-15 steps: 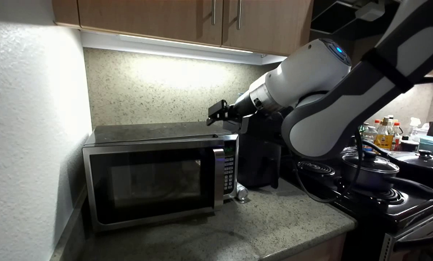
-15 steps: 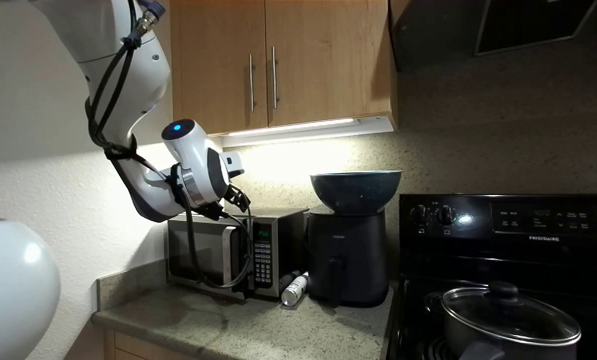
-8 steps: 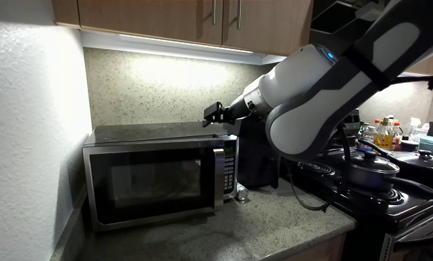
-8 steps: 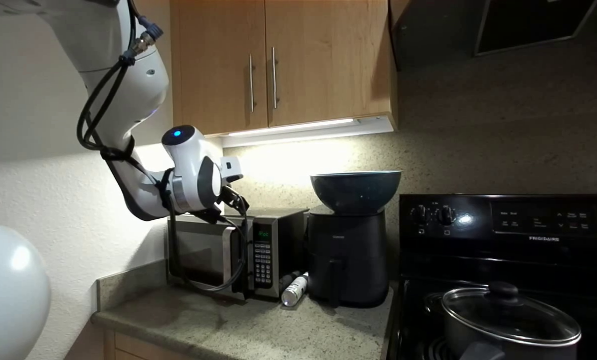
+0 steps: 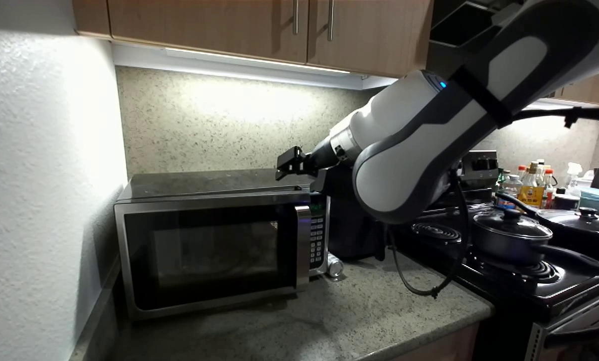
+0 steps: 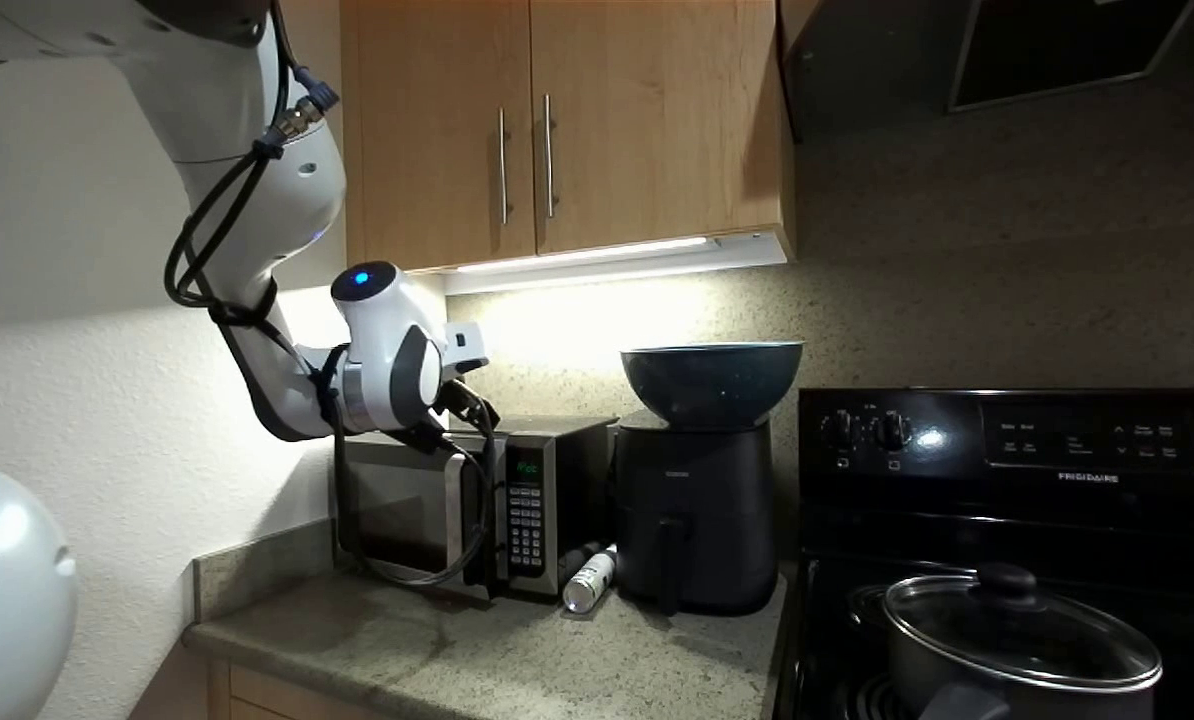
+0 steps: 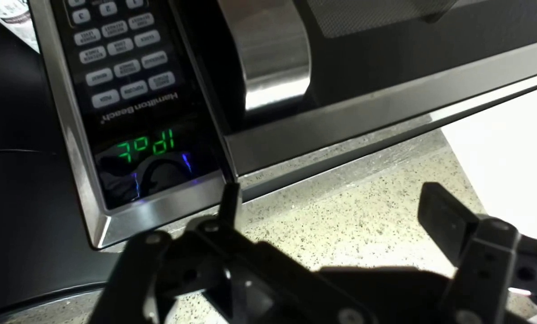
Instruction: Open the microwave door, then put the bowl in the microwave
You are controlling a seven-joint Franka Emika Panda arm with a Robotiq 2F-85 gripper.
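A: How does the gripper (image 7: 333,207) look, up close?
B: Its 2 fingers (image 7: 448,220) are spread wide, with clear space between them. It hangs over the top of the microwave (image 5: 214,183), near the corner by the handle (image 7: 277,54).
A: Touching it?
B: I can't tell from these views.
A: And just past the fingers?
B: The microwave door (image 5: 204,255), which carries that curved metal handle. Whether it is fully closed or slightly ajar, I can't say. Beside it is the button panel (image 7: 129,85), upside down in the wrist view, with green characters (image 7: 145,145) lit.
A: Farther along the counter (image 6: 597,660)?
B: A white container (image 6: 591,580) lies on its side between the microwave and a tall black appliance (image 6: 697,500).
A: Where's the bowl (image 6: 712,385)?
B: Upright on top of that appliance, dark blue and glossy, well apart from the gripper.
A: And farthest off?
B: The black stove (image 6: 937,490), past the counter's end. On it, in an exterior view, are a lidded pot (image 5: 505,245) and a wide lidded pan (image 5: 588,228), with bottles (image 5: 530,195) beyond.
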